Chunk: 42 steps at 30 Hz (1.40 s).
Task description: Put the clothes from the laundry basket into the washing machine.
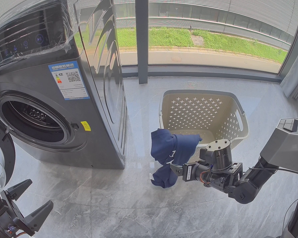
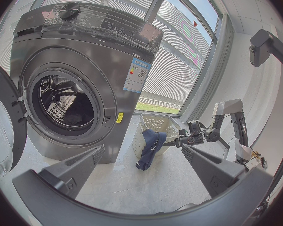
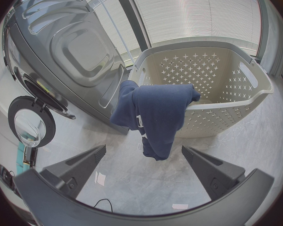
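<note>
Left wrist view catches a dark heap (image 2: pixel 77 112) inside the washing machine (image 2: pixel 85 47) drum, which the head view's angle hides. The navy top (image 1: pixel 170 152) is draped over the laundry basket (image 1: pixel 202 93)'s near-left rim. The right hand (image 3: pixel 143 148) is open just beside it, and the left hand (image 1: pixel 40 192) is open too.

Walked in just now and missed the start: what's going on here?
A robot is loading laundry. A navy blue cloth garment hangs over the rim of the cream perforated plastic laundry basket, which otherwise looks empty. The right gripper sits open close by the garment, not clamped on it. The grey front-loading washing machine has its round door open, and the left gripper hangs open, low in front of it.
</note>
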Tool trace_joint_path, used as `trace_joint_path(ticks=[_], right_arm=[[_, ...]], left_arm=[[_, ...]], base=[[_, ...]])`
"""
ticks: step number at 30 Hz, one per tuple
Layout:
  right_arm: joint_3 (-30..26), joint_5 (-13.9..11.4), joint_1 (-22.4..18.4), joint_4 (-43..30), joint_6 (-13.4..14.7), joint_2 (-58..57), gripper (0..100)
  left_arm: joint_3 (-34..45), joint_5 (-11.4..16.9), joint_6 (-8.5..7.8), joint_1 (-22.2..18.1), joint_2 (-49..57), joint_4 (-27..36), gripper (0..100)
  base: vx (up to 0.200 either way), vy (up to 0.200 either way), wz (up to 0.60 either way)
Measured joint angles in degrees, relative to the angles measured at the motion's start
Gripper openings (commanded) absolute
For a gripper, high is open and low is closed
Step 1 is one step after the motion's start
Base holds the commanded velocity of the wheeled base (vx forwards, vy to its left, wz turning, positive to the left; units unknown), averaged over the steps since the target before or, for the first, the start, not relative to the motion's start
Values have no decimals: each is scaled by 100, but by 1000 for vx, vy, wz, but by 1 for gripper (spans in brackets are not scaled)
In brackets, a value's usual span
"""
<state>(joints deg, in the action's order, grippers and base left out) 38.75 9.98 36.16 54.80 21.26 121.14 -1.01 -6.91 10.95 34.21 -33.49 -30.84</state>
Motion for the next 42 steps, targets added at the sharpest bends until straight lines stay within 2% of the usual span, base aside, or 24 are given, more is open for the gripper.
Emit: trace_joint_path(ticks=[12,23,36,37,42], right_arm=[[691,41,-199,-9,-9,585,100],[1223,172,-427,22,-41,1051,100],[1430,156,-402,621,-95,1291,100],[1436,156,-402,657,-101,1309,0],[1441,150,-408,892,-174,1379,0]], left_arm=[[0,10,-4,-1,20,24,100],[0,166,2,0,100,27,100],[0,174,0,-1,108,39,100],[0,174,2,-1,111,39,100],[0,177,5,-1,119,62,100]], base=[[0,0,0],[0,0,0],[0,0,0],[0,0,0],[0,0,0]])
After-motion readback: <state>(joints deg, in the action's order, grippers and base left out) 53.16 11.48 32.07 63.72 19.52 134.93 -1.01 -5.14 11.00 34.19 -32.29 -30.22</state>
